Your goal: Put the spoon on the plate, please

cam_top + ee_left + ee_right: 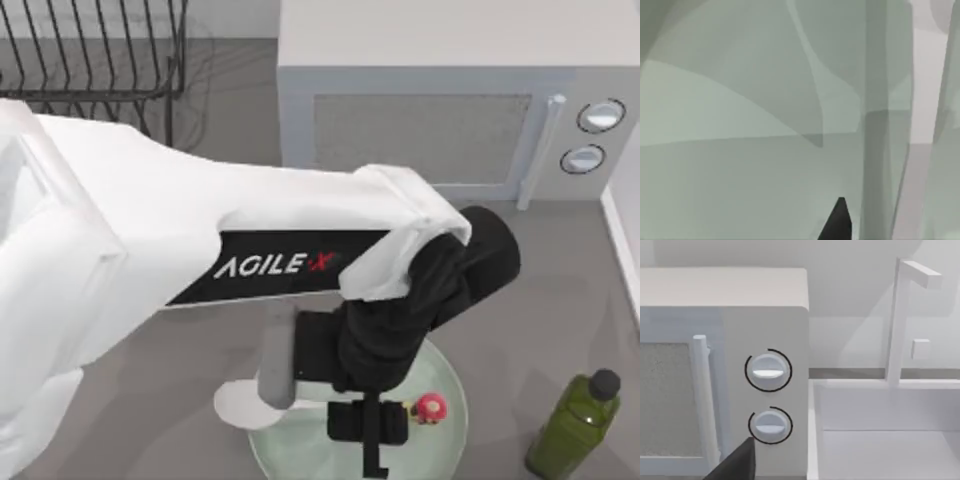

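While reaching from the top view's left, hangs over the plate (445,440) near the table's front edge: left gripper (370,450), finger spread impossible to tell. Spoon's red-pink knob (431,407) lying on the plate just beside that gripper. Green bottle (575,425) at right, microwave (450,100) behind.
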You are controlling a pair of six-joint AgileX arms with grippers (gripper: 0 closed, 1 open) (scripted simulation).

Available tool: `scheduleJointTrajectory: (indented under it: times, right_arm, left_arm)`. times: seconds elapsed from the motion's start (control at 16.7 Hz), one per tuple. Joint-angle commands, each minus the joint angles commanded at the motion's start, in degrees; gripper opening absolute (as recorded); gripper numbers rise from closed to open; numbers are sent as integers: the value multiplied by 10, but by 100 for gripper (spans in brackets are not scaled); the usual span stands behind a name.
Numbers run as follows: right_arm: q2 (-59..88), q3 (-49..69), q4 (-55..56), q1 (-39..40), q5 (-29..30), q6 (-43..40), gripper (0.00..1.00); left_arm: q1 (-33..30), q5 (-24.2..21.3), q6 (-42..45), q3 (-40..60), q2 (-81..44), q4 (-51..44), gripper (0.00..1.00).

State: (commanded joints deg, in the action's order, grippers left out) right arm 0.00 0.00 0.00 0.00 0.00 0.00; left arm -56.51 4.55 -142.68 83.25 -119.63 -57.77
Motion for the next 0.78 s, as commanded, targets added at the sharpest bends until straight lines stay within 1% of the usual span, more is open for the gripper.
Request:
scheduleJointTrajectory:
  times: [0.24, 0.78]
  right_arm:
    - [0, 0, 0, 0, 0, 0, 100]
    - [0, 0, 0, 0, 0, 0, 100]
  left_arm:
    - [0, 0, 0, 0, 0, 0, 0]
    - [0, 0, 0, 0, 0, 0, 68]
